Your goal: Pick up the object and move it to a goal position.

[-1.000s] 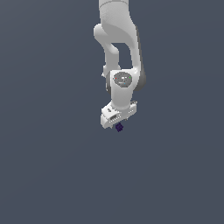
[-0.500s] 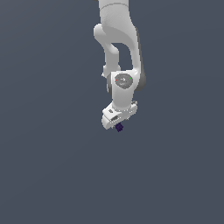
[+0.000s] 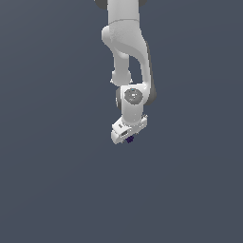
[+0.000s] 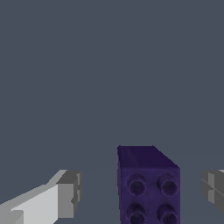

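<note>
The object, a tiny dark purple-navy cube (image 3: pixel 129 139) with round studs on one face, sits right under my white gripper (image 3: pixel 126 136) in the exterior view. In the wrist view the cube (image 4: pixel 148 186) stands between my gripper's (image 4: pixel 141 189) two grey fingertips (image 4: pixel 68 192). There is a visible gap on each side of the cube, so the jaws are open and not touching it. No goal marker shows in either view.
A plain dark grey-blue surface fills both views. The white arm (image 3: pixel 126 42) comes down from the top of the exterior view.
The gripper has come down a little over the cube. The cube has stayed where it was.
</note>
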